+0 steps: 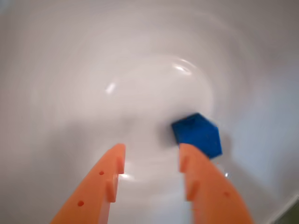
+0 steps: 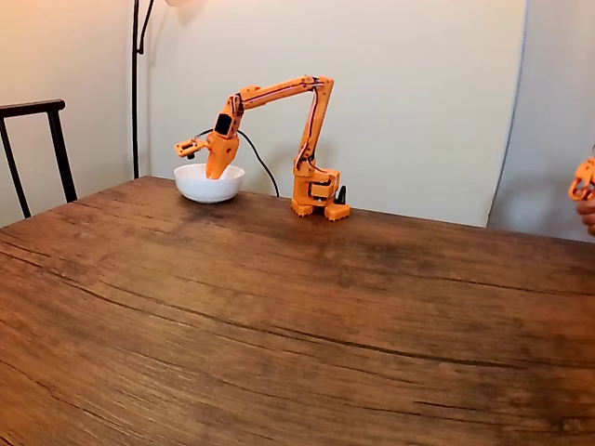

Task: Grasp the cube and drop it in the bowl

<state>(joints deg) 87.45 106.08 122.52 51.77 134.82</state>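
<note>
In the wrist view the blue cube [image 1: 197, 134] lies inside the white bowl [image 1: 70, 70], on its bottom just beyond the right orange fingertip. My gripper [image 1: 152, 151] is partly open and closing, with a gap between the two orange fingers and nothing held. In the fixed view the orange arm reaches left from its base, and the gripper [image 2: 219, 173] points down into the white bowl [image 2: 209, 184] at the far left of the table. The cube is hidden by the bowl's wall there.
The wooden table [image 2: 297, 316] stretches wide in front of the arm. A dark chair [image 2: 37, 139] stands at the left edge and a lamp pole [image 2: 136, 84] behind the bowl. A hand with an orange device [image 2: 584, 186] shows at the right edge.
</note>
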